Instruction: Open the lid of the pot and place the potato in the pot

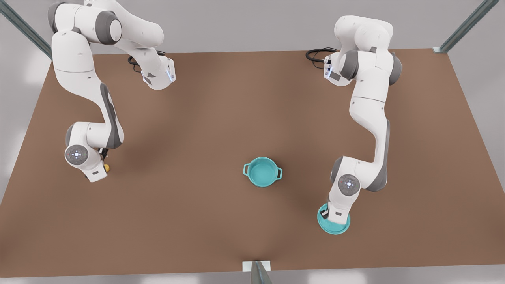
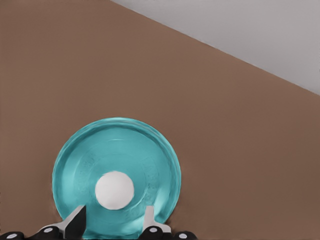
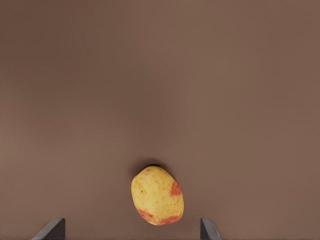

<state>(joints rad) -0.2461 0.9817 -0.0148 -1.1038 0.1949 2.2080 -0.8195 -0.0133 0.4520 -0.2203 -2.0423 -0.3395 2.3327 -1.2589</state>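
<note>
The right gripper, fingers spread, hangs above the potato and should straddle it squarely before closing, while the left gripper (open too) flanks the lid lying on the table, well apart from the uncovered, empty pot.

Potato mostly hidden behind right arm's wrist in front view, mere sliver visible. Pot lid half covered by left arm's wrist. Left gripper fingers cut off at picture edge; same for right gripper.
</note>
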